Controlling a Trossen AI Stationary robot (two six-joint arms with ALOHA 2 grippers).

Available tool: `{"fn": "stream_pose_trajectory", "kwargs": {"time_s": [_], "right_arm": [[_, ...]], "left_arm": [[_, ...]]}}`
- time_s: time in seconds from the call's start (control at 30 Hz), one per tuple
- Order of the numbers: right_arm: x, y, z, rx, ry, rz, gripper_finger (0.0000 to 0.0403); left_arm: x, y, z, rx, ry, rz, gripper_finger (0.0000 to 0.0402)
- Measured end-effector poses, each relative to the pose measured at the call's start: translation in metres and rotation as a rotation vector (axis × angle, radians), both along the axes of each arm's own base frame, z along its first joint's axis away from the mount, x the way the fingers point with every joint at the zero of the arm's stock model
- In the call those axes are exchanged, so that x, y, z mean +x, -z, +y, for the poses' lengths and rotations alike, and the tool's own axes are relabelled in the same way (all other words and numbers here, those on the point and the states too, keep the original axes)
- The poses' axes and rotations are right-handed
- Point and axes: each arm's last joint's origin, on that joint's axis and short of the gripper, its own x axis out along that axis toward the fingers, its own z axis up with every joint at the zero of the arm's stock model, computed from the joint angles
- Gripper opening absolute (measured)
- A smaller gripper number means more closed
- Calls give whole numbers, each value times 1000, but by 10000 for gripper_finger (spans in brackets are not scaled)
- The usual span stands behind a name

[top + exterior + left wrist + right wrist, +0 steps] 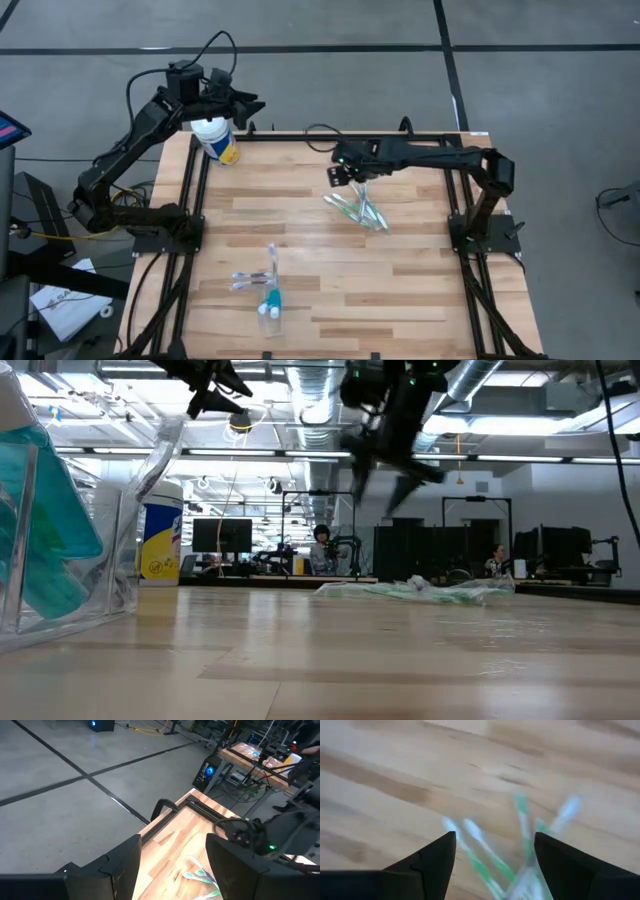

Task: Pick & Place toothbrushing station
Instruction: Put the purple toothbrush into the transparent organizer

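A bunch of pale green toothbrushes in see-through wrap (pixel 358 210) lies flat on the wooden table right of centre; it also shows in the low view (pixel 420 590) and the right wrist view (pixel 485 865). My right gripper (pixel 343 174) hangs open above its far end, clear of it (pixel 385 480). Purple and white toothbrushes (pixel 252 279) lie at the near left. Beside them, teal-and-white tubes (pixel 270 302) sit in the see-through holder (pixel 60 560). My left gripper (pixel 228 102) is open and empty, high over the table's far left corner.
A big white-lidded canister with a yellow label (pixel 216 140) stands at the far left corner under my left arm (pixel 160 540). Black frame rails (pixel 190 200) run along the table's sides. Bare wood lies between the green bunch and the near items.
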Motion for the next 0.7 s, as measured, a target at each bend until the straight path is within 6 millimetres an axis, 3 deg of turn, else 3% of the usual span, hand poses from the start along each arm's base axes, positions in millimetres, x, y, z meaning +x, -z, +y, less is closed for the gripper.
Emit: {"fn": "stream_pose_trajectory", "kwargs": {"time_s": [0.37, 0.7], "right_arm": [[-25, 54, 3, 93, 224, 108, 259], [-29, 74, -7, 144, 289, 24, 238]], "left_arm": [[4, 0, -4, -5, 61, -12, 218], [5, 0, -5, -7, 68, -14, 218]]}}
